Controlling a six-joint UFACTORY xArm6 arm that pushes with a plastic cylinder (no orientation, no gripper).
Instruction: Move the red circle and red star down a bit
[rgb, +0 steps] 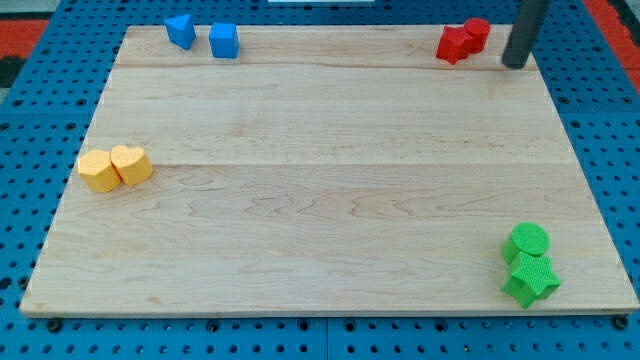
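Top right corner of the frame, right up against the far edge of the wooden surface (330, 170): red star (453, 45) and red circle (477, 33), touching each other, circle sitting a touch higher and to the right of the star. Tip (515, 65) of the dark rod moving just to the right of the pair, slightly lower in the frame than both, not touching either. No end effector to speak of here, just a bare rod, so nothing to spread or pinch, only a blunt end for shoving. Key thing for the next move, best guess: reds lie to the upper left of the tip, so the tip sits on the wrong side for a downward push. Probably needs to swing up and around to the top edge above the pair first, then come down, and hardly any room up there between blocks and board edge. Pushing from the current spot would likely just knock them sideways to the left. Elsewhere, well out of the way: blue triangle (181, 29) and blue cube (223, 41) top left, two yellow blocks (115, 168) mid left, green circle (527, 241) and green star (531, 279) bottom right.
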